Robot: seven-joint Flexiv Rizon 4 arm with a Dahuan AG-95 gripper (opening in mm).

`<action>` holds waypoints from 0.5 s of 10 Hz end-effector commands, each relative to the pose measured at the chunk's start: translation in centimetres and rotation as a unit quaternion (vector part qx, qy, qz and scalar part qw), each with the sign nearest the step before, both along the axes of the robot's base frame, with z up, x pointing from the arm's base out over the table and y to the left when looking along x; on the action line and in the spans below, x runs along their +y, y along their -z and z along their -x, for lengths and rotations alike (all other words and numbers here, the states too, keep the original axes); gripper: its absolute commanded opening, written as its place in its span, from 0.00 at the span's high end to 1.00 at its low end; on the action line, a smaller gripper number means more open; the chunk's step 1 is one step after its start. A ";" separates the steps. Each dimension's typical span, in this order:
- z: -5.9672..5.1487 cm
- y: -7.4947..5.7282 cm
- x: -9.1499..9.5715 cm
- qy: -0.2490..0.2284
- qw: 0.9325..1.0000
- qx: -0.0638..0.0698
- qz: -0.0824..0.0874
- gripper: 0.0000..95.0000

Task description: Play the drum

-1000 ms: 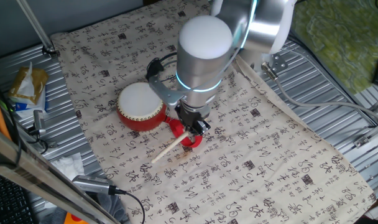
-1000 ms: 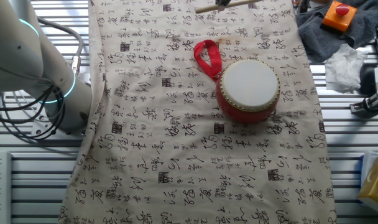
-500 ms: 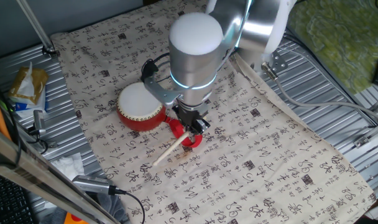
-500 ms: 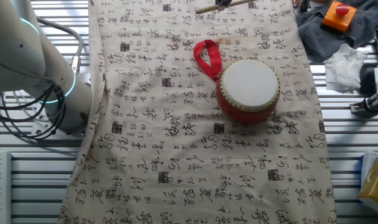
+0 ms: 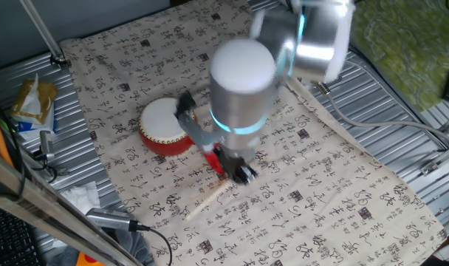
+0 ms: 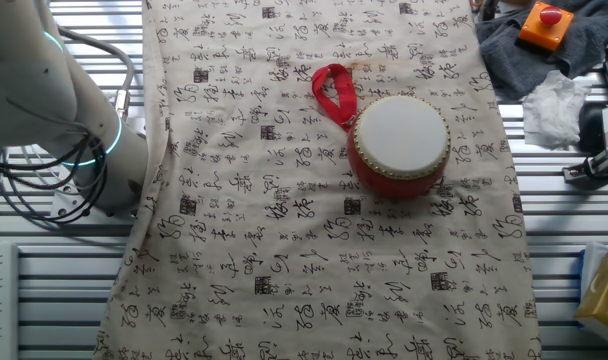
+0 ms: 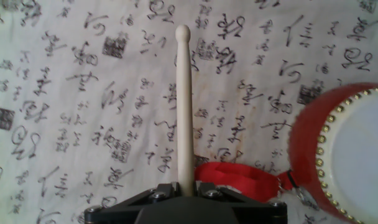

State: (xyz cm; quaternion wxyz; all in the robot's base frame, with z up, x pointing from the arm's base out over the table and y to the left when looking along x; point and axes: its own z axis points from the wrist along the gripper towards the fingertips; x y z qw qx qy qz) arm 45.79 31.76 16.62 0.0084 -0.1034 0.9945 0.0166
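Observation:
The drum (image 5: 165,125) has a red body and a flat white skin, and it sits on the printed cloth; it also shows in the other fixed view (image 6: 398,145) and at the right edge of the hand view (image 7: 344,149). Its red ribbon loop (image 6: 332,92) lies beside it on the cloth and shows in the hand view (image 7: 235,179). My gripper (image 5: 235,168) is shut on the thin wooden stick (image 7: 184,106), to the right of the drum. The stick (image 5: 208,199) is held about level above the cloth, away from the drum. In the other fixed view the gripper is out of frame.
The calligraphy-printed cloth (image 6: 284,250) covers the table. A grey cloth with an orange box (image 6: 542,25), a white tissue (image 6: 552,108) and a pack of tissues lie off the cloth. A cable (image 5: 128,222) lies at the front left.
My arm has swung right and toward the front, blurred with motion. The stick's tip has moved with it, farther from the drum, and has left the top of the other fixed view.

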 end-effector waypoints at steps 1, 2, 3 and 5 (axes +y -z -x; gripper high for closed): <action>-0.5 1.6 2.8 0.011 1.000 -0.001 0.004 1.00; -0.6 2.2 3.4 0.010 1.000 0.001 0.006 1.00; -0.6 2.7 3.4 0.008 1.000 0.000 0.005 1.00; -0.4 4.4 3.0 -0.001 1.000 -0.003 0.005 1.00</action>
